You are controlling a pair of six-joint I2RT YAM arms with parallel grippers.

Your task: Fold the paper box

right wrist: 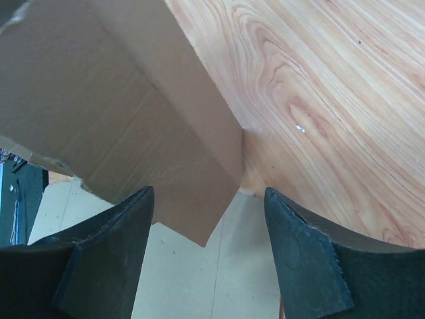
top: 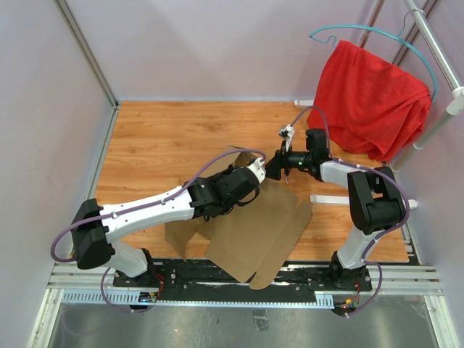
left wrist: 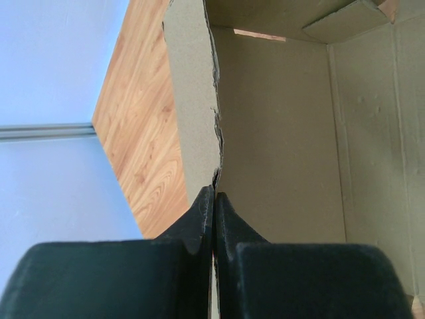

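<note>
Left wrist view: a raised wall of the box [left wrist: 279, 146] is pinched in the closed left gripper [left wrist: 214, 194]. The right gripper [right wrist: 209, 193] is spread wide with nothing gripped, a box corner standing up off the table ahead of its fingers.

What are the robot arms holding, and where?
The left end effector pinches the box by a flap's torn edge. The right end effector is open, holding nothing.
</note>
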